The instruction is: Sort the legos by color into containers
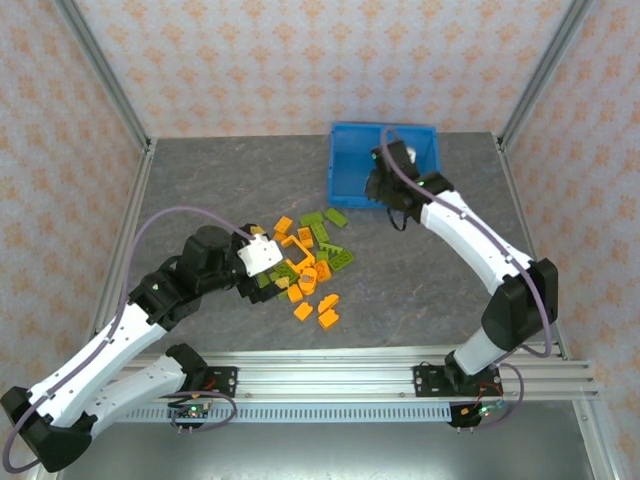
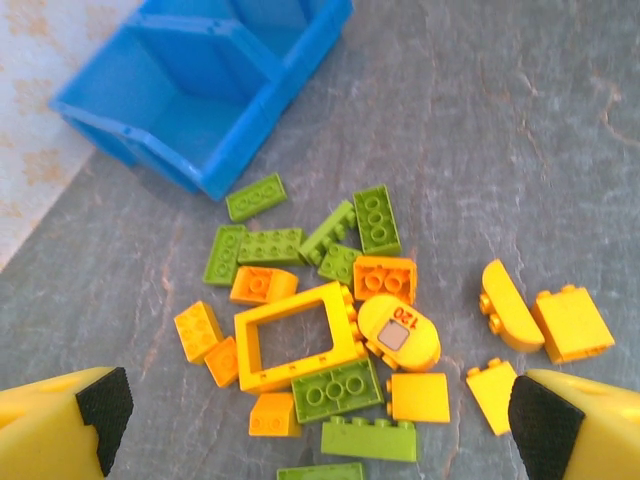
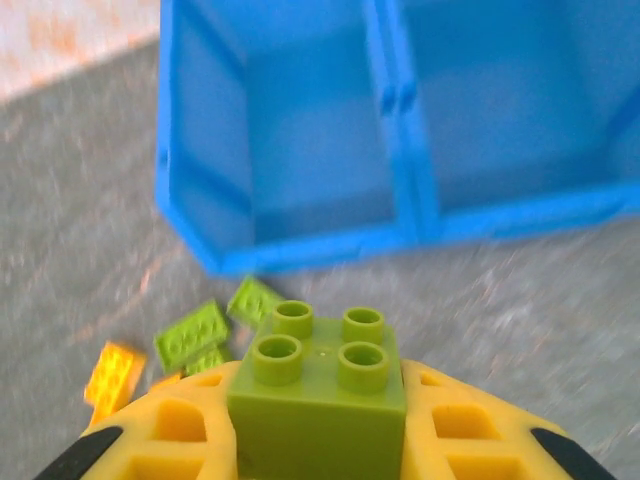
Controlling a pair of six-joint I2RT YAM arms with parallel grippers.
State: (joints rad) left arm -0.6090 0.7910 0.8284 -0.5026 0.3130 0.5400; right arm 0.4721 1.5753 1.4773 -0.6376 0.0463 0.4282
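**Right pincer has a green brick: get it into the blue bin**

Your right pincer (image 3: 318, 455) is clamped on a green brick (image 3: 318, 385) with four studs on top. You can see it at the bottom middle of the right wrist view. The blue bin (image 3: 300, 245) sits in the upper part of that view. Its middle wall (image 3: 395, 100) splits it into two boxes. In the top view the right pincer (image 1: 393, 205) hangs just at the near side of the bin (image 1: 350, 165), in the upper middle of the frame.

I think the step now is to carry the green brick over one box and let go. To do it well:
- Lift the brick high enough to clear the near wall of the bin.
- Go over the middle of one box, not over the middle wall, or the brick may bounce to the wrong side.
- Come down low before you open, so the brick does not hop out.
- Use that box for green only.

Your left pincer (image 2: 325, 420) is wide apart and holds nothing. It hangs over the pile of legos (image 2: 400, 335) in the middle of the worktop (image 2: 520, 120). Let it wait there so the two arms do not bump.
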